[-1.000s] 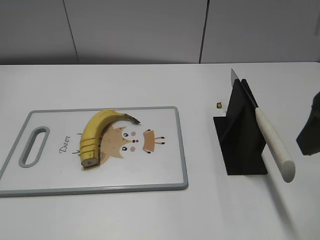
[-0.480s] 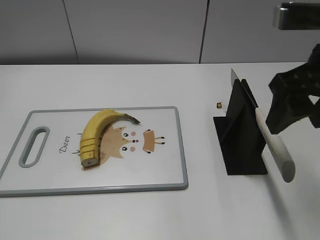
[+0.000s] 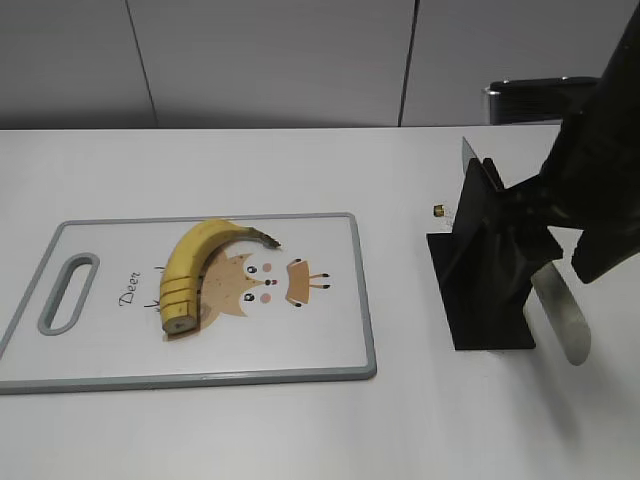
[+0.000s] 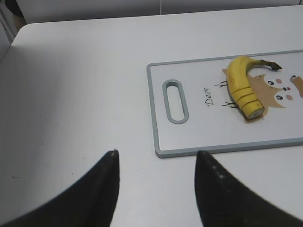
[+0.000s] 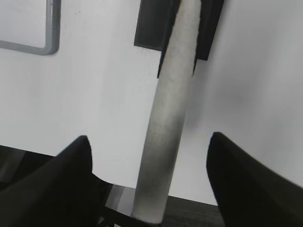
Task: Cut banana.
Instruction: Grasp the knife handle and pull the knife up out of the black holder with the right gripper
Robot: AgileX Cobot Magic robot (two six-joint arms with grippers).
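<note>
While I watch from my console, this is what the feeds give me:

Banana: the banana (image 3: 196, 271) lies on the cutting board (image 3: 330, 340), curved, dark stem tip pointing toward the board's middle; its blunt end, nearest the board's front edge, is sliced crosswise into several rounds that sit together in line; it partly covers the deer print (image 3: 262, 282); in the left wrist view I see the banana (image 4: 241, 84) the same way, beyond the board's handle slot (image 4: 175, 100).

Knife: the knife (image 3: 562, 318) rests in the black stand (image 3: 480, 270) to the right of the board, blade tip up at the back, pale handle slanting down toward the front.

Right gripper: the right gripper (image 5: 149, 161) hangs over the handle (image 5: 168, 113); its two fingers are spread wide, one on each side of the handle and clear of it; I see it gripping nothing; the exterior view shows the arm's dark bulk in front of the stand.

Left gripper: the left gripper (image 4: 156, 163) hovers over bare table (image 4: 71, 94), well short of the board; fingers apart, nothing between them.
</note>
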